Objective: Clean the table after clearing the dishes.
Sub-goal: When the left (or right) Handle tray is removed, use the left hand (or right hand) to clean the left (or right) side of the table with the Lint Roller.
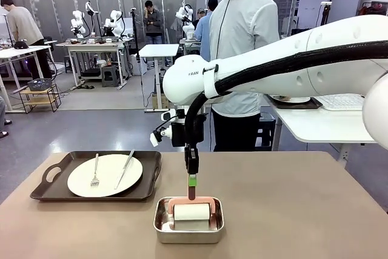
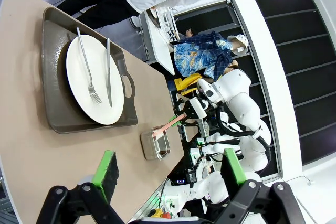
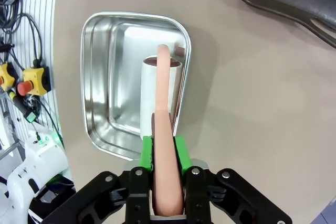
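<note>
Right pincer [image 3: 163, 153] points straight down, its green pads clamped tight on the pink handle [image 3: 163, 114] of the white roller [image 1: 191, 212]. The handle stands upright; the roller's drum lies across, left to right, inside the oblong steel tin [image 1: 160, 225] near the robot's edge of the tan worktop [image 1: 291, 210].

Left pincer [image 2: 168, 169] hangs above the worktop with its jaws wide apart and nothing between them.

On the robot's left sits 1 dark tray [image 1: 42, 189], its long axis running left to right with a handle at each end. It carries 1 white plate [image 1: 79, 180]. A fork [image 1: 95, 171] lies on the plate with its tines toward the robot, and a knife [image 1: 125, 168] lies beside it, slightly slanted. The tin stands just beside the tray's right end, apart from it. A person [image 1: 242, 40] stands at the far side, behind the right arm.
</note>
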`<act>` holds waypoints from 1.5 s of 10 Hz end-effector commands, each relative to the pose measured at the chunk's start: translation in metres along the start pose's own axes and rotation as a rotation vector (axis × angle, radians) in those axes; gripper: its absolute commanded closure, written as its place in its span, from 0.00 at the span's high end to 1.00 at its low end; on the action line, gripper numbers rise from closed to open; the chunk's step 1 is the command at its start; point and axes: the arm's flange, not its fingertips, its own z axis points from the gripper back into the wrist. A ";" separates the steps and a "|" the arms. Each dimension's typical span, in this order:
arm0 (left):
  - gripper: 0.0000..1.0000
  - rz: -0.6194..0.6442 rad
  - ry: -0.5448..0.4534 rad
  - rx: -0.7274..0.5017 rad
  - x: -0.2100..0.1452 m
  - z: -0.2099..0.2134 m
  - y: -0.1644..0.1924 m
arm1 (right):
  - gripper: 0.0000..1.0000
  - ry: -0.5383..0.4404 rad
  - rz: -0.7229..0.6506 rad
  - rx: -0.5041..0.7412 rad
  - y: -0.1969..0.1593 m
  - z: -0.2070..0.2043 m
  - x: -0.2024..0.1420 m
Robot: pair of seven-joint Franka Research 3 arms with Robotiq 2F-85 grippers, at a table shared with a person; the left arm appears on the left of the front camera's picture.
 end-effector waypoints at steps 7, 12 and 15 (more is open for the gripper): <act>1.00 -0.005 -0.001 -0.007 0.000 0.003 -0.002 | 0.00 -0.591 -0.829 -0.122 0.098 0.068 -0.192; 1.00 -0.005 -0.001 -0.007 0.000 0.003 -0.002 | 0.00 -0.608 -0.981 -0.072 0.085 0.065 -0.260; 1.00 -0.005 -0.001 -0.007 0.000 0.003 -0.002 | 0.21 -0.633 -1.013 -0.069 0.087 0.056 -0.265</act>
